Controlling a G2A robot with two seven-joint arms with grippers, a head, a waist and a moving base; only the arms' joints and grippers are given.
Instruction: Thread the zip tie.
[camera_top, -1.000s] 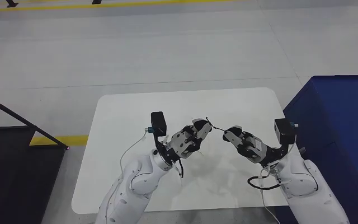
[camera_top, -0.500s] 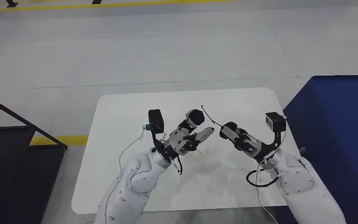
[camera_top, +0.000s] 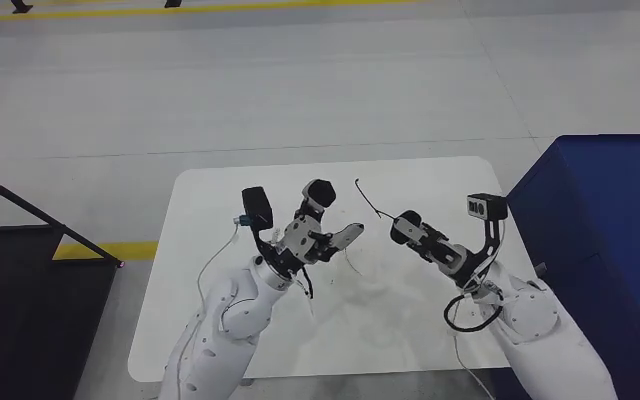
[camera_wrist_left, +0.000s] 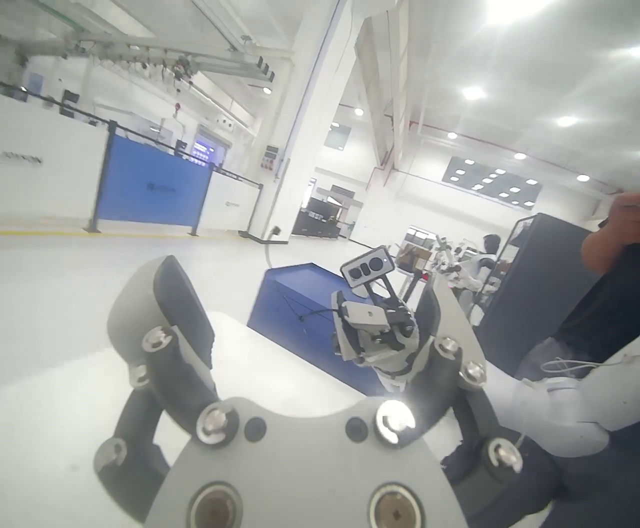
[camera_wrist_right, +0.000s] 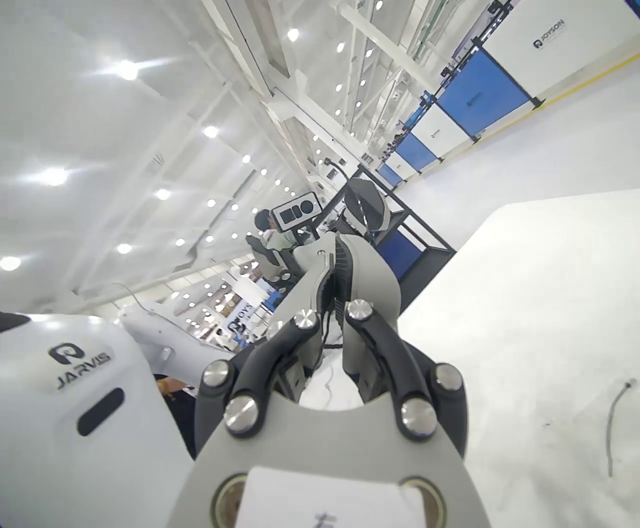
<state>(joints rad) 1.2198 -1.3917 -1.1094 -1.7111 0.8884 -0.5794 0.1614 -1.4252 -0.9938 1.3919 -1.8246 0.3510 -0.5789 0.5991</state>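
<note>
Right gripper (camera_top: 399, 222) tight on a thin, dark, kinked zip tie (camera_top: 366, 197).

Print shows as a dark logo with a word on the white arm shell (camera_wrist_right: 80, 360), lettering on a white partition panel (camera_wrist_right: 550, 40), and a small logo on a blue panel (camera_wrist_left: 160, 188). A paper label (camera_wrist_right: 325, 500) bears a cut-off character.

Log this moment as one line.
left gripper: open, empty | right gripper: shut on zip tie | zip tie: free end apart from left gripper
</note>
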